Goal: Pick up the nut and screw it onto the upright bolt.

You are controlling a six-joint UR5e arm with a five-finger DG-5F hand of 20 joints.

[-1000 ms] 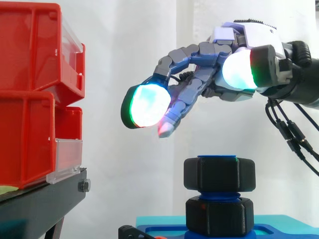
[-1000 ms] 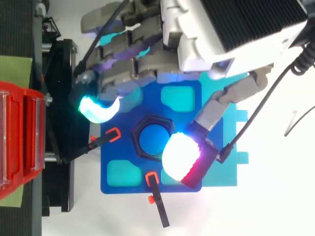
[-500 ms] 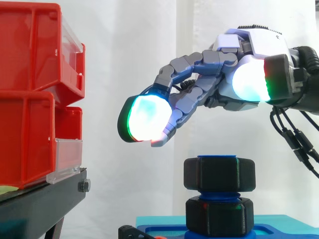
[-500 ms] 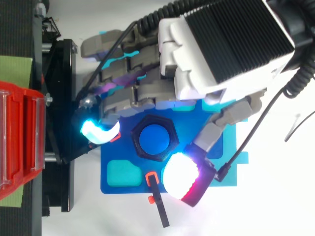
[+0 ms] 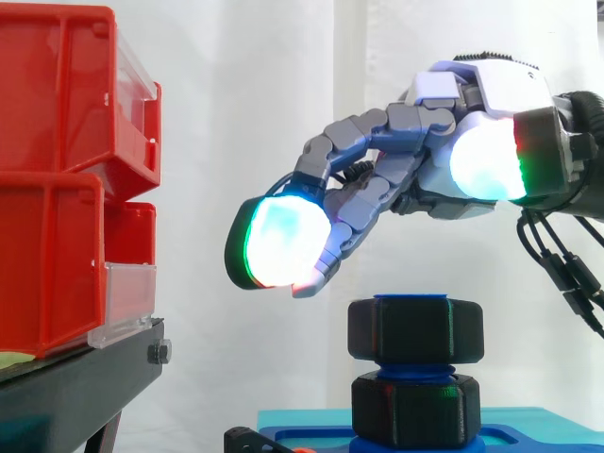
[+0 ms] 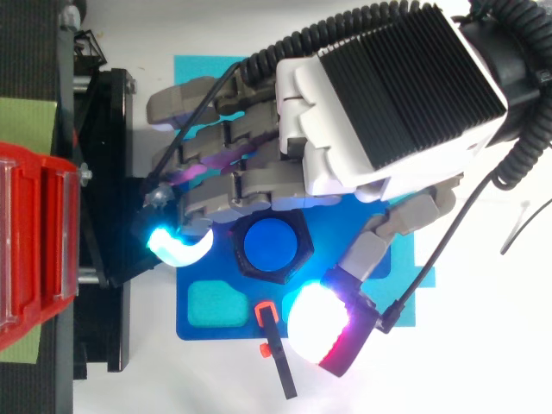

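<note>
Nut [image 5: 415, 330] is seen seated at the top of the upright blue bolt [image 6: 269, 244], with a second black nut [image 5: 415, 408] lower on the same bolt, at the blue base plate [image 6: 194, 328]. Robot hand [image 5: 401, 179] is held above the bolt, clear of the nut. Fingers are spread wide and loosely bent, and nothing is gripped. One glowing fingertip [image 5: 278, 243] hangs left of the bolt. Red bins [image 5: 57, 189] are stacked well left of the bolt.
</note>
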